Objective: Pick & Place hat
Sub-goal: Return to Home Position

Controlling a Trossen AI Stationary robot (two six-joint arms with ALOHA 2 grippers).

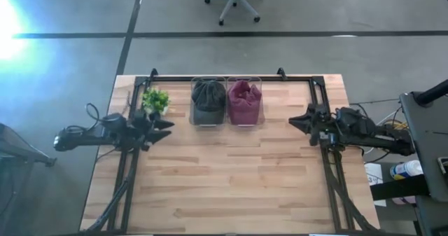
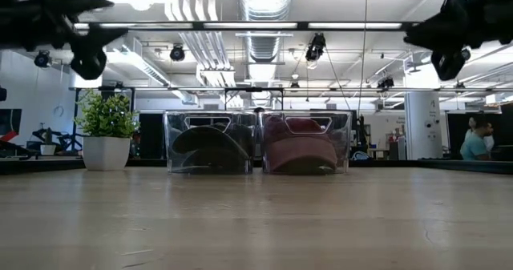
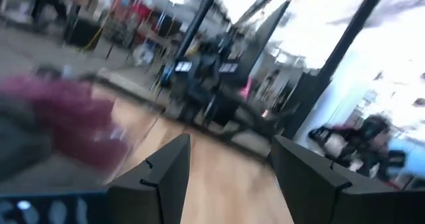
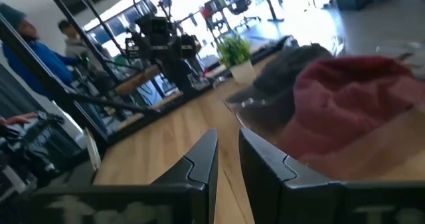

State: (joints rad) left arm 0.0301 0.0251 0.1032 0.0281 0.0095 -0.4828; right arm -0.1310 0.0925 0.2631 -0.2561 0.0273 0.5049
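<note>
Two views fall short: the low one crops the left gripper (image 1: 166,127) and right gripper (image 1: 295,121) at its top, and the left wrist one is blur. Left's fingers are spread and empty by the green potted plant (image 1: 155,100); right's are almost pinched together, empty. Crumpled black cap (image 1: 208,94) fills the left clear plastic bin (image 1: 208,122), red cap (image 1: 243,94) the right bin (image 1: 243,122).

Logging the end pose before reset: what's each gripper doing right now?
Left gripper: open, holding nothing.
Right gripper: nearly closed, only a slim gap between its fingers, holding nothing.
</note>
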